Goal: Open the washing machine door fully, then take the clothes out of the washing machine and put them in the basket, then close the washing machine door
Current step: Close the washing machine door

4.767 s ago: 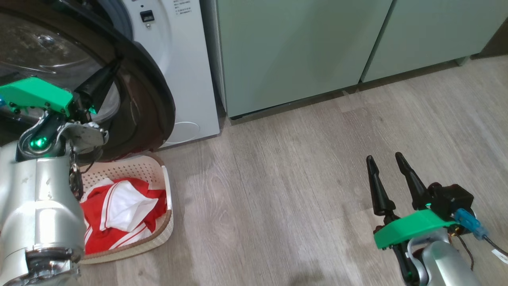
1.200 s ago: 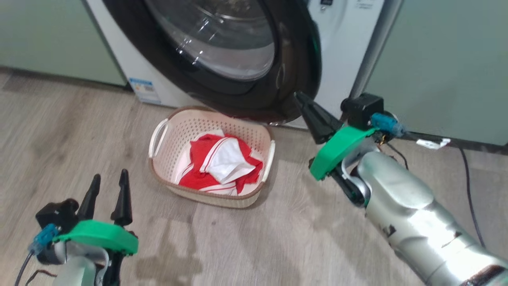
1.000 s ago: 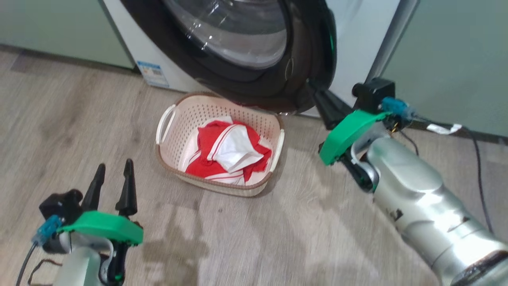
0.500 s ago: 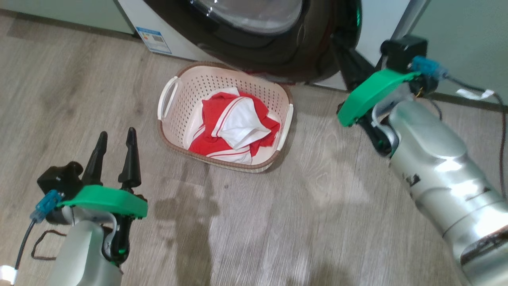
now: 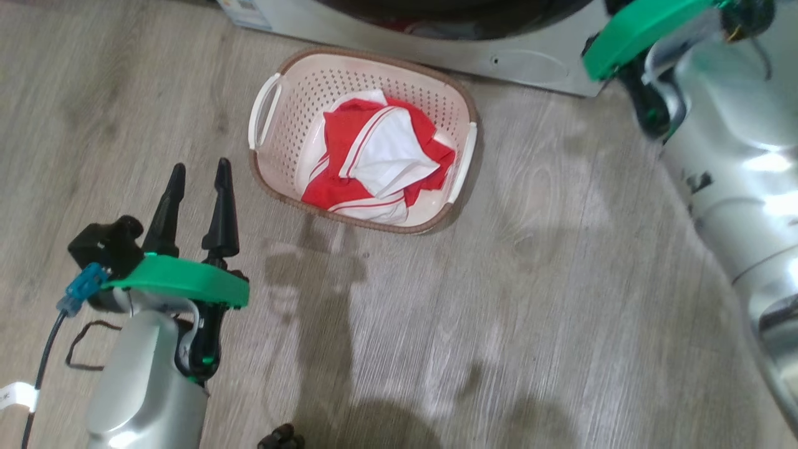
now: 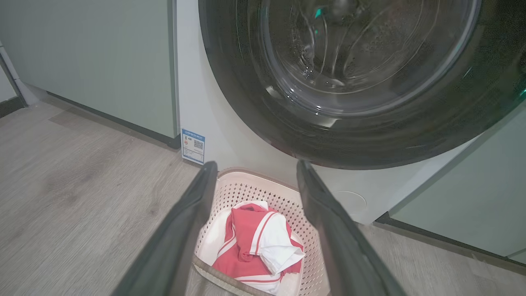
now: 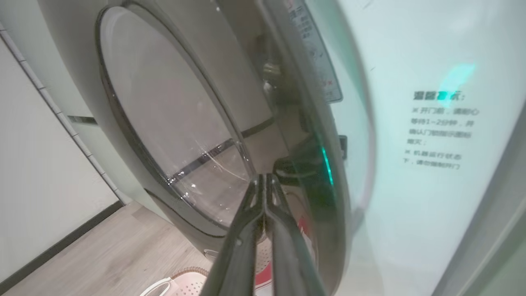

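Note:
The cream basket (image 5: 349, 78) stands on the floor in front of the washing machine (image 5: 499, 59), with the red and white clothes (image 5: 380, 156) bunched inside it. My left gripper (image 5: 199, 167) hovers open and empty over the floor, near the basket's left corner. Along its fingers, the left wrist view shows the basket (image 6: 246, 191), the clothes (image 6: 254, 242) and the washing machine door (image 6: 361, 82) lying almost flat against the white front. My right gripper (image 7: 263, 177) is shut, its tips against the black rim of the door (image 7: 324, 123).
Pale green cabinets (image 6: 102, 53) flank the machine on both sides. A blue-white sticker (image 6: 193, 146) marks the machine's lower left corner. My right forearm (image 5: 735, 156) stretches across the right of the head view. Wood-look floor (image 5: 499, 280) lies in front of the basket.
The head camera has tilted down, so the whole picture has shifted. My right gripper is now shut at the door's rim, and the door looks closer to the machine front. The left gripper has opened.

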### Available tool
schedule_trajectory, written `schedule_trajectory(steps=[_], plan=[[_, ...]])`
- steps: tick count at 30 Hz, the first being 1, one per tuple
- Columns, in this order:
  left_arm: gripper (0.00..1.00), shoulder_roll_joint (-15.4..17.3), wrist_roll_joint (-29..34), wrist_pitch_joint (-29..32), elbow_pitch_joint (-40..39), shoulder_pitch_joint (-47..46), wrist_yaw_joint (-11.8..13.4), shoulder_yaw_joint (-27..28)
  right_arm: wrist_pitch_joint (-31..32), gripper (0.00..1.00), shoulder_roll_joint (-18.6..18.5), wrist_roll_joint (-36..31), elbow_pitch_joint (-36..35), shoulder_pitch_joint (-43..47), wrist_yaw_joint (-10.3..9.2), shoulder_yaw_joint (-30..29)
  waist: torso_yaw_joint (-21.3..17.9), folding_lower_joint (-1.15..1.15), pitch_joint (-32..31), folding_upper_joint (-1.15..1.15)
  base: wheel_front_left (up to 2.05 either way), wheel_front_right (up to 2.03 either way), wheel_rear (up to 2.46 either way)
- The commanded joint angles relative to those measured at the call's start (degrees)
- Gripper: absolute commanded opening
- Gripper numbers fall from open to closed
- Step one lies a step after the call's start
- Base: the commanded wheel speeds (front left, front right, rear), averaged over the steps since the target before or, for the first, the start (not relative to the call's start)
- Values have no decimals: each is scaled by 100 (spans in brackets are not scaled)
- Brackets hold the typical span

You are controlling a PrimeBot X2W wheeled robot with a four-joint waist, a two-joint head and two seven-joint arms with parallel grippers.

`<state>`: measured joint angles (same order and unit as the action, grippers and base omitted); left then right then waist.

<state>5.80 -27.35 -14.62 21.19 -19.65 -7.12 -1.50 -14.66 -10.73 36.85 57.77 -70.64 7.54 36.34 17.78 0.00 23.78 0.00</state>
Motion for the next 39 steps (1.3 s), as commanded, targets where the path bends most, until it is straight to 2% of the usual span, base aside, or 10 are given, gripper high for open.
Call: schedule_trajectory(steps=[1, 9, 19, 23, 28, 29, 30, 31, 39], plan=[[100, 115, -17, -38, -177, -142, -36, 157, -34, 0, 63, -26, -113, -201, -5, -64, 61, 0, 101, 0, 0, 0, 0], [100, 116, -57, -38, -168, -305, -36, 122, -34, 0, 42, -159, -85, -732, -5, -504, 152, 0, 374, 0, 0, 0, 0], [100, 179, -68, -38, -171, -382, -36, 140, -34, 0, 125, -514, -279, -763, -5, -973, 135, 0, 440, 0, 0, 0, 0], [100, 265, -76, -38, -62, -295, -36, 231, -34, 0, 330, -556, -550, -406, -5, -947, -10, 0, 193, 0, 0, 0, 0], [100, 426, -44, -38, 90, -164, -36, 381, -34, 0, 479, -589, -951, 352, -5, -1081, -251, 0, -417, 0, 0, 0, 0], [100, 473, -31, -38, 145, -129, -36, 390, -34, 41, 516, -605, -1008, 519, -5, -1115, -313, 0, -552, 0, 0, 0, 0], [100, 521, -27, -38, 202, -104, -36, 379, -34, 78, 542, -646, -1083, 675, -5, -1164, -374, 0, -688, 0, 0, 0, 0], [100, 579, -10, -38, 261, -82, -36, 379, -34, 100, 556, -765, -1161, 829, -5, -1233, -442, 0, -826, 0, 0, 0, 0], [100, 909, -12, -38, 687, -40, -36, 319, -34, 100, 692, -1436, -1773, 2174, -5, -1889, -916, 0, -1711, 0, 0, 0, 0]])
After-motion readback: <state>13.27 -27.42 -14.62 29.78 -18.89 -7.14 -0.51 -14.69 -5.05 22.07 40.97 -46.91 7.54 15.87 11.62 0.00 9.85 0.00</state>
